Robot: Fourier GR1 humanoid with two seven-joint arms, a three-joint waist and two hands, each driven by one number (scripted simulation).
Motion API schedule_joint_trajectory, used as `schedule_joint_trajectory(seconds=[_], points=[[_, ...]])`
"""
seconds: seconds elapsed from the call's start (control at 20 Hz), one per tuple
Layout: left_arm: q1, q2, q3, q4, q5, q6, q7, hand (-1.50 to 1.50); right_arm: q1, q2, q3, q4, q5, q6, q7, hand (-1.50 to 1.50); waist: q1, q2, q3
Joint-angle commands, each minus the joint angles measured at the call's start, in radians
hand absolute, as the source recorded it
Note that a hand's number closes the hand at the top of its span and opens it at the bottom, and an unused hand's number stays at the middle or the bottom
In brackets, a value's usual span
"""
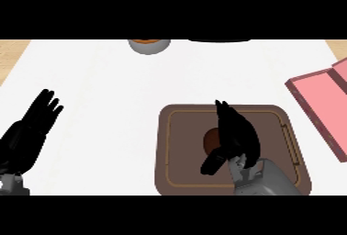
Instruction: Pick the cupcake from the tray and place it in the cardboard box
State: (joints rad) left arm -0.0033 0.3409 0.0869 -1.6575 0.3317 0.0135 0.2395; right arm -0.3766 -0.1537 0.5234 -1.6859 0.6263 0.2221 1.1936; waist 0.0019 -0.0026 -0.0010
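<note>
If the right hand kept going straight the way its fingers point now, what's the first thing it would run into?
The right hand points toward the far side of the brown tray. It would cross the tray's far rim first, then bare white counter. The cupcake sits beside the palm, not ahead. The hand's height is unclear.

There is only one view, the head view, and it looks steeply down on the white counter (102, 92) from above, as from the robot's own head. The far side of the counter is at the top of the view and the near side is at the bottom, where both forearms come in. The brown tray (183, 151) lies low and near; a pink box (318, 110) is cut by the right edge.
</note>
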Motion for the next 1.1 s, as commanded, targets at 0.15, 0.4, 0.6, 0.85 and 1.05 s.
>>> schedule_joint_trajectory(seconds=[0.15,0.4,0.6,0.85,1.05], points=[[-0.003,-0.019,0.007,0.008,-0.017,0.017,0.01,0.0,0.033,0.046,0.009,-0.014,0.033,0.104,0.196,-1.5,-0.009,-0.001,0.0],[-0.045,-0.038,-0.002,0.044,-0.032,0.01,-0.003,0.0,0.039,0.091,-0.004,0.077,0.079,0.076,0.128,-1.5,-0.004,0.002,0.0],[-0.033,-0.024,0.015,0.022,-0.032,-0.009,0.007,0.0,0.066,0.099,-0.043,0.045,0.102,0.088,0.108,-1.5,-0.004,0.001,0.001],[0.018,-0.04,0.015,-0.013,-0.05,-0.006,0.009,0.0,0.104,0.136,0.007,0.082,0.211,0.037,0.057,1.5,0.001,0.001,0.001],[-0.034,-0.056,0.017,-0.056,-0.044,0.02,0.085,0.0,0.06,0.075,-0.111,0.106,0.174,0.099,-0.092,1.5,0.001,0.002,0.001]])
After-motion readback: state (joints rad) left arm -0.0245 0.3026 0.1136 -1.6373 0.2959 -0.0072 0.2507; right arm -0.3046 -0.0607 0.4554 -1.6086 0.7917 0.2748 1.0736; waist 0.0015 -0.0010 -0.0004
